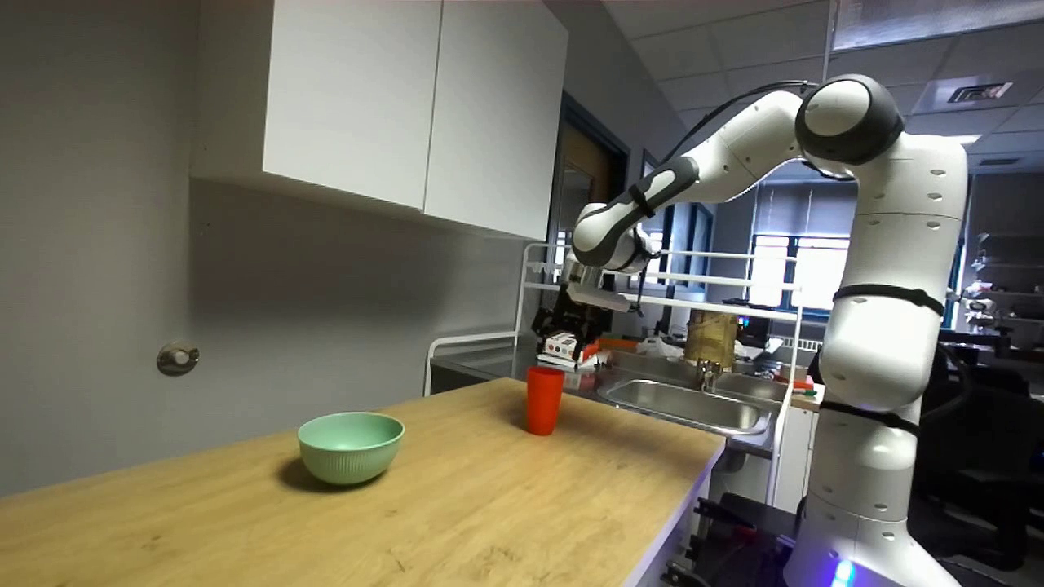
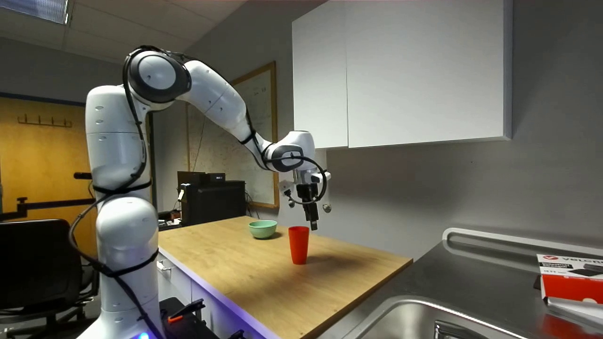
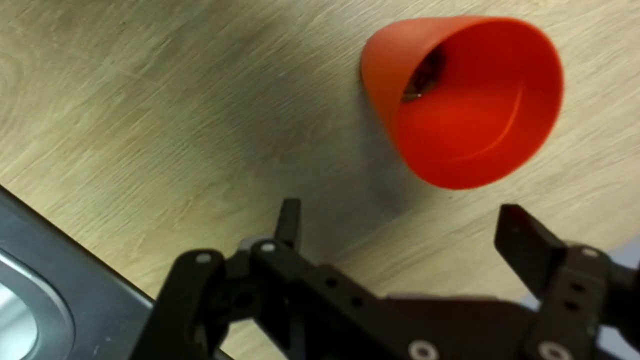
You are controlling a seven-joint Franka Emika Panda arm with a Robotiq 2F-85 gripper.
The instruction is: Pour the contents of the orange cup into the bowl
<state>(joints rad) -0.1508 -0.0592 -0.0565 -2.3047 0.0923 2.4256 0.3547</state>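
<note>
The orange cup [image 1: 544, 401] stands upright on the wooden counter, also seen in an exterior view [image 2: 298, 246]. In the wrist view the cup [image 3: 387, 75] shows its open mouth, with some small dark contents partly visible at its bottom. The mint-green bowl [image 1: 349, 456] sits upright on the counter apart from the cup; it shows in an exterior view [image 2: 263, 229] too and is out of the wrist view. My gripper [image 3: 400, 207] is open and empty, pointing down. In the exterior views the gripper [image 1: 563, 342] [image 2: 313, 227] is above the counter near the cup, not touching it.
The wooden counter [image 1: 489, 505] ends at a metal sink [image 1: 685, 405]. A white wall cabinet [image 2: 414, 75] hangs above the counter. A red and white box [image 2: 572, 282] lies beside the sink. A white rail frame [image 1: 473, 336] stands at the sink side.
</note>
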